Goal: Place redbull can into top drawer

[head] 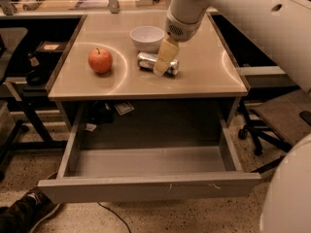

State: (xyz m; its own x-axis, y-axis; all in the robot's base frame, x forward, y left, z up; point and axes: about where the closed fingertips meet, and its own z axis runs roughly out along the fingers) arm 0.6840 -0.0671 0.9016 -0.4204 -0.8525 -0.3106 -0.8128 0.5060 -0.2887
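Observation:
The redbull can lies on its side on the tabletop, just in front of a white bowl. My gripper comes down from the white arm at the upper right and sits over the middle of the can, with a pale finger across it. The top drawer is pulled wide open below the table's front edge, and a few small items lie at its back left.
A red apple sits on the left part of the table. The white bowl stands behind the can. An office chair is to the right and a shoe at the lower left floor.

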